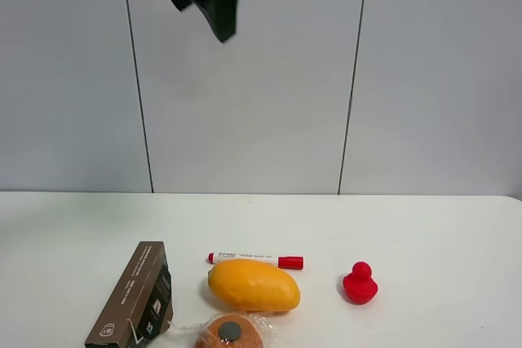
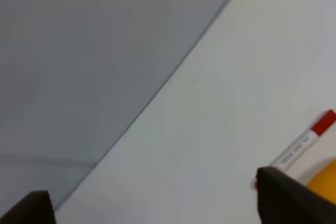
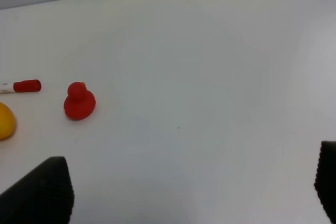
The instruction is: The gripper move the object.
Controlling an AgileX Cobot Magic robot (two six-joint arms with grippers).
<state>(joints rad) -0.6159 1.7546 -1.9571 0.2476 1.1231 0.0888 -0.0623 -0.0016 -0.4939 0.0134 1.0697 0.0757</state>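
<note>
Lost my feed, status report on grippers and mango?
Left gripper open, high above table. Right gripper open, empty. Mango untouched on table, marker just behind, wrapped item in front.

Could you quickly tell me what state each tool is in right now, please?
Left tool: open, holding nothing, high above the table.
Right tool: open, holding nothing, above bare table.
</note>
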